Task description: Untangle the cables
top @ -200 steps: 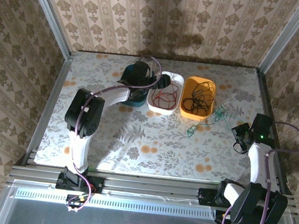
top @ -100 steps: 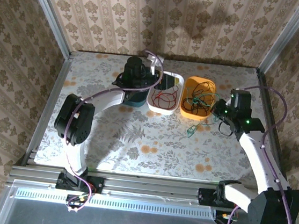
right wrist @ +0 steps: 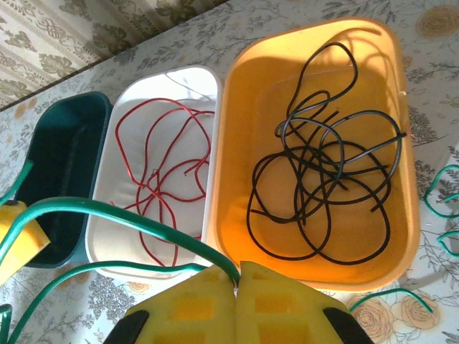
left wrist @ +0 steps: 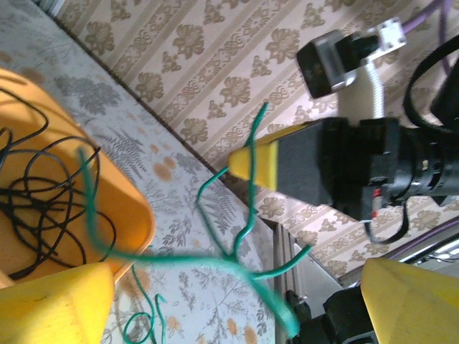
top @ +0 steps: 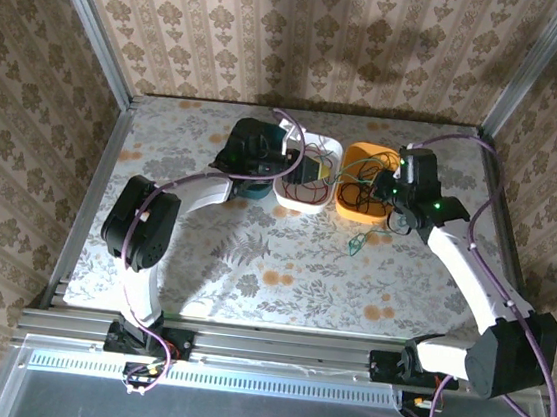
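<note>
The right gripper (right wrist: pixel 238 276) hangs over the orange bin, its yellow pads pressed together and pinching a green cable (left wrist: pixel 186 263). From there the cable arcs up and away to the left. The left gripper (left wrist: pixel 233 294) faces it from close by with its fingers spread wide, and the green cable passes through the gap between them. Tangled black cables (right wrist: pixel 323 179) lie in the orange bin (right wrist: pixel 244 136). Red cables (right wrist: pixel 154 179) lie in the white bin (right wrist: pixel 201 86) touching its side, and a teal bin (right wrist: pixel 64 158) stands next in the row. More green loops (top: pixel 360 240) rest on the flowered tabletop (top: pixel 252 266), just beside the orange bin.
</note>
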`<action>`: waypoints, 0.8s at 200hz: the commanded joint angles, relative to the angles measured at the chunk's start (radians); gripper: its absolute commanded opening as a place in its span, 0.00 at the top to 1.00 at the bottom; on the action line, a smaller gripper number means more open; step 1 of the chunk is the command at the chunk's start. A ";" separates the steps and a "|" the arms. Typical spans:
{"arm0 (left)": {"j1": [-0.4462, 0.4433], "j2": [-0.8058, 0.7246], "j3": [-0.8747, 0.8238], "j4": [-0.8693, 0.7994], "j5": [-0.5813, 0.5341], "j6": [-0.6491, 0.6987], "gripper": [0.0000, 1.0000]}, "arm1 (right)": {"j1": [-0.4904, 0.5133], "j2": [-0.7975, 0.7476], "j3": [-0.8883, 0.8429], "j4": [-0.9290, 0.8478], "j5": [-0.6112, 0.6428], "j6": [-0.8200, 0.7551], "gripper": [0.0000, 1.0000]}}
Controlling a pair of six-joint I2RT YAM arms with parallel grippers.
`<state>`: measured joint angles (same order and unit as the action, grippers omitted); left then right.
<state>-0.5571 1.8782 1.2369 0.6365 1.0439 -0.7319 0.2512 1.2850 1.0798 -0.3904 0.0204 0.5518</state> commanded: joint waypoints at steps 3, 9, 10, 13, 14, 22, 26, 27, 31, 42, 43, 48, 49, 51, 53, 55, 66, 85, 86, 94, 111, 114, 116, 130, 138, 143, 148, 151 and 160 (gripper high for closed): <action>-0.010 -0.006 0.000 0.104 0.032 -0.049 0.18 | 0.022 0.024 0.037 0.019 0.033 -0.017 1.00; -0.010 -0.001 0.005 0.104 0.029 -0.047 0.26 | 0.024 0.026 0.037 0.019 0.032 -0.019 1.00; -0.010 0.000 0.006 0.103 0.028 -0.046 0.28 | 0.025 0.026 0.037 0.018 0.032 -0.019 1.00; -0.010 0.002 0.008 0.101 0.026 -0.046 0.33 | 0.026 0.027 0.037 0.017 0.032 -0.019 1.00; -0.010 0.002 0.009 0.100 0.025 -0.046 0.35 | 0.026 0.028 0.037 0.018 0.032 -0.019 1.00; -0.009 0.005 0.015 0.090 0.016 -0.038 0.51 | 0.025 0.028 0.034 0.016 0.035 -0.014 1.00; -0.009 0.005 0.019 0.082 0.011 -0.033 0.57 | 0.026 0.028 0.033 0.014 0.039 -0.011 1.00; -0.009 0.005 0.019 0.079 0.010 -0.031 0.58 | 0.026 0.028 0.033 0.013 0.039 -0.010 1.00; -0.009 0.003 0.021 0.065 0.005 -0.023 0.65 | 0.025 0.029 0.031 0.013 0.042 -0.008 1.00; -0.009 -0.006 0.026 0.005 -0.015 0.019 0.82 | 0.026 0.031 0.029 0.013 0.041 -0.004 1.00; -0.009 -0.007 0.027 -0.001 -0.017 0.023 0.84 | 0.025 0.030 0.029 0.013 0.041 -0.004 1.00; -0.009 -0.013 0.031 -0.041 -0.029 0.050 0.90 | 0.025 0.031 0.029 0.015 0.038 -0.002 1.00; -0.009 -0.014 0.031 -0.050 -0.032 0.056 0.91 | 0.025 0.031 0.028 0.016 0.037 -0.001 1.00; -0.009 -0.017 0.033 -0.062 -0.038 0.067 0.93 | 0.026 0.032 0.028 0.017 0.036 0.000 1.00; -0.009 -0.022 0.033 -0.080 -0.043 0.079 0.96 | 0.025 0.032 0.029 0.018 0.034 0.001 1.00; -0.010 -0.024 0.033 -0.096 -0.050 0.091 0.98 | 0.025 0.034 0.028 0.019 0.031 0.001 1.00; -0.011 -0.052 0.025 -0.159 -0.084 0.154 1.00 | 0.025 0.043 0.032 0.022 0.011 0.007 1.00; -0.009 -0.095 0.002 -0.228 -0.131 0.231 1.00 | 0.024 0.082 0.057 0.025 -0.070 0.007 0.96; -0.009 -0.097 0.001 -0.229 -0.132 0.232 1.00 | 0.024 0.084 0.059 0.025 -0.075 0.007 0.95; -0.001 -0.111 -0.013 -0.225 -0.150 0.231 1.00 | 0.025 0.100 0.072 0.028 -0.120 0.005 0.80; 0.036 -0.131 -0.068 -0.108 -0.179 0.137 1.00 | 0.025 0.147 0.101 0.031 -0.196 0.003 0.58; 0.046 -0.133 -0.080 -0.077 -0.183 0.110 1.00 | 0.025 0.151 0.105 0.031 -0.202 0.003 0.56; 0.052 -0.134 -0.089 -0.054 -0.186 0.092 1.00 | 0.025 0.153 0.107 0.031 -0.207 0.004 0.55; 0.093 -0.133 -0.141 0.110 -0.203 -0.032 1.00 | 0.022 0.154 0.115 0.037 -0.212 0.010 0.51; 0.144 -0.132 -0.165 0.186 -0.219 -0.093 1.00 | 0.021 0.149 0.115 0.043 -0.212 0.010 0.49; 0.161 -0.131 -0.177 0.229 -0.226 -0.124 1.00 | 0.018 0.144 0.115 0.045 -0.209 0.011 0.48; 0.182 -0.131 -0.190 0.267 -0.233 -0.156 1.00 | 0.014 0.138 0.115 0.045 -0.206 0.014 0.48; 0.193 -0.131 -0.197 0.287 -0.238 -0.171 1.00 | 0.012 0.135 0.114 0.045 -0.205 0.014 0.48; 0.224 -0.135 -0.219 0.337 -0.256 -0.204 1.00 | 0.006 0.123 0.110 0.044 -0.198 0.017 0.48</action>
<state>-0.4164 1.7557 1.0706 0.7231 0.8528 -0.7616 0.2691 1.4387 1.1606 -0.3634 -0.1509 0.5564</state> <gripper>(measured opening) 0.065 0.517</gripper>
